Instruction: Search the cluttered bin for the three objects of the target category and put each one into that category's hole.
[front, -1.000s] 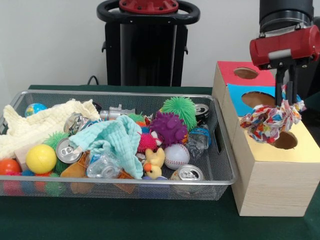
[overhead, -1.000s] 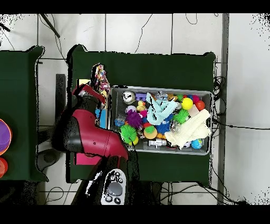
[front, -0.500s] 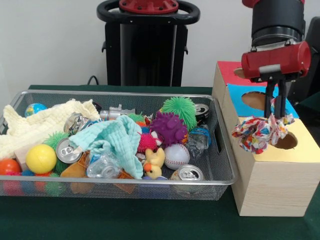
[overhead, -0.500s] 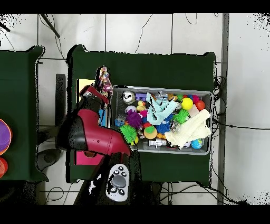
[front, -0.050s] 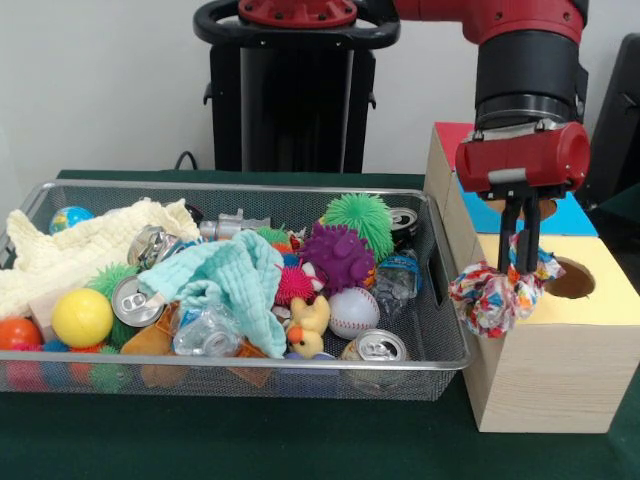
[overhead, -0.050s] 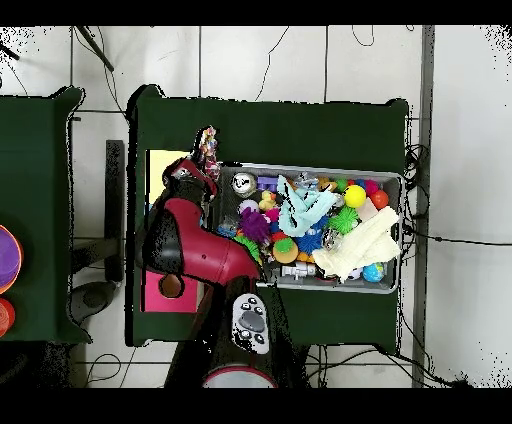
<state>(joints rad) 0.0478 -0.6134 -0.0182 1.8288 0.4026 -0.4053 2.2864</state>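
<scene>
Nearest my front camera, a silver can (front, -0.050s: 378, 347) lies against the front wall of the mesh bin (front, -0.050s: 440, 330), with a yellow rubber duck (front, -0.050s: 309, 327) and a baseball (front, -0.050s: 353, 312) just behind it. At about 9 o'clock from the duck I see a pale teal cloth (front, -0.050s: 235, 280) draped over a crushed clear bottle (front, -0.050s: 206, 333), then a second can (front, -0.050s: 134, 299), a yellow ball (front, -0.050s: 81, 317) and an orange ball (front, -0.050s: 16, 332) at the bin's left end. Further back sit a purple spiky ball (front, -0.050s: 338, 257) and a green spiky ball (front, -0.050s: 359, 222), with a cream cloth (front, -0.050s: 80, 250) piled in the far left part.

At 3 o'clock from the bin stands the wooden box (front, -0.050s: 545, 370), touching or just beside the bin's end wall. Its top shows 3 coloured panels; the yellow one nearest me has a round hole (front, -0.050s: 572, 279).

The gripper (front, -0.050s: 514, 270) hangs over the box's left edge, its fingers clamped on a multicoloured crumpled cloth (front, -0.050s: 492, 298). The cloth dangles at the box's upper left corner, at 9 o'clock from the yellow hole and not in it. In the overhead view the crumpled cloth (overhead, -0.050s: 209, 150) sticks out past the arm at the bin's end.
</scene>
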